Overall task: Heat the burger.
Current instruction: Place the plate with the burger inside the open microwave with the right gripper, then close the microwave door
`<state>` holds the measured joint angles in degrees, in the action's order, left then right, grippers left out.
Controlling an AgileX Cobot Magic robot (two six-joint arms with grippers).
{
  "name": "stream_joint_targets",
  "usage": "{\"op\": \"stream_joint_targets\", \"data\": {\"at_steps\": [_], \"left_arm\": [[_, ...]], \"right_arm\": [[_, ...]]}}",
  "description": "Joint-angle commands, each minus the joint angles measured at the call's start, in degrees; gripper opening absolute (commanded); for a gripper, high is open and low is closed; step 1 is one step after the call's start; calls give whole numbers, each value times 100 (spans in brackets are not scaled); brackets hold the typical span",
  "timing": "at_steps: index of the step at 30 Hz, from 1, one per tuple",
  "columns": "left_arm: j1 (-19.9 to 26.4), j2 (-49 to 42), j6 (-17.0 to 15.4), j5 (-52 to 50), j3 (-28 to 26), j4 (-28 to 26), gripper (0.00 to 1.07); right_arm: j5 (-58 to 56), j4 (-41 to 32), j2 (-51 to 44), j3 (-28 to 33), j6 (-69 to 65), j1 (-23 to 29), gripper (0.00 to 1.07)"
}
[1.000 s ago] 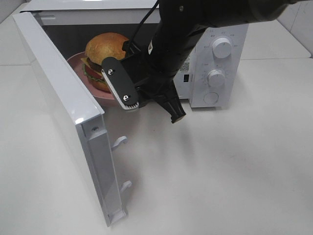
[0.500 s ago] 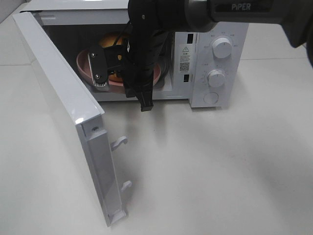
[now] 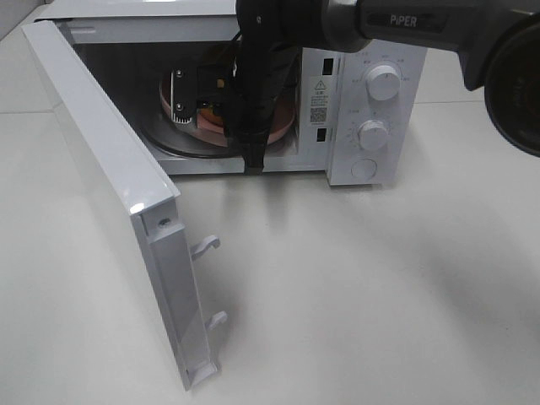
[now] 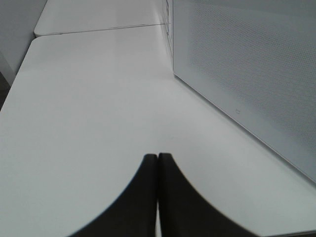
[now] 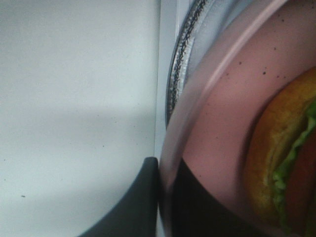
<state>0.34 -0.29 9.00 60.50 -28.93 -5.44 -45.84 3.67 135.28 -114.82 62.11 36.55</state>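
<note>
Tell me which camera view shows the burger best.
The right wrist view: the burger sits close up, bun and lettuce clear, on the pink plate. In the exterior high view the right arm hides nearly all of it inside the microwave. The left wrist view shows none.

The microwave (image 3: 371, 93) stands on the far side of the table (image 3: 380, 295), its door (image 3: 110, 194) open to the left. The right gripper (image 3: 216, 139) reaches inside, holding the pink plate (image 3: 283, 118). The burger (image 3: 208, 108) barely shows.

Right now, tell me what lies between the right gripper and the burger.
Only the pink plate: the right wrist view shows the right gripper clamping its rim, bare plate reaching the burger.
</note>
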Motion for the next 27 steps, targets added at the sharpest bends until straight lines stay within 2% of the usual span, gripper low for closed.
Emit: {"op": "stream_joint_targets", "data": {"at_steps": [1,3,4,5,6,8,9,10,11,12,13,14,15,16,19,27], "left_arm": [[-11,-115,-46,-86,6,-6,0],[-11,-115,-46,-86,6,-6,0],[-11,-115,-46,-86,6,-6,0],[-11,-115,-46,-86,6,-6,0],[-11,-115,-46,-86,6,-6,0],[-11,-115,-46,-86,6,-6,0],[-11,-115,-46,-86,6,-6,0],[-11,-115,-46,-86,6,-6,0],[-11,-115,-46,-86,6,-6,0],[-11,-115,-46,-86,6,-6,0],[-11,-115,-46,-86,6,-6,0],[-11,-115,-46,-86,6,-6,0],[-11,-115,-46,-86,6,-6,0],[-11,-115,-46,-86,6,-6,0],[-11,-115,-46,-86,6,-6,0],[-11,-115,-46,-86,6,-6,0]], "right_arm": [[149,-34,-34,-86,-160,11,0],[149,-34,-34,-86,-246,11,2],[149,-34,-34,-86,-487,11,8],[149,-34,-34,-86,-487,11,8],[126,-29,-34,-86,-831,11,16],[126,-29,-34,-86,-1008,11,20],[126,-29,-34,-86,-1398,11,29],[126,-29,-34,-86,-1398,11,29],[126,-29,-34,-86,-1862,11,40],[126,-29,-34,-86,-2040,11,45],[126,-29,-34,-86,-2040,11,45],[115,-29,-34,-86,-2475,11,52],[115,-29,-34,-86,-2475,11,52],[57,-23,-40,-86,-2796,11,57],[-40,-23,-40,-86,-3048,11,61],[-178,-23,-52,-86,-3421,11,61]]}}
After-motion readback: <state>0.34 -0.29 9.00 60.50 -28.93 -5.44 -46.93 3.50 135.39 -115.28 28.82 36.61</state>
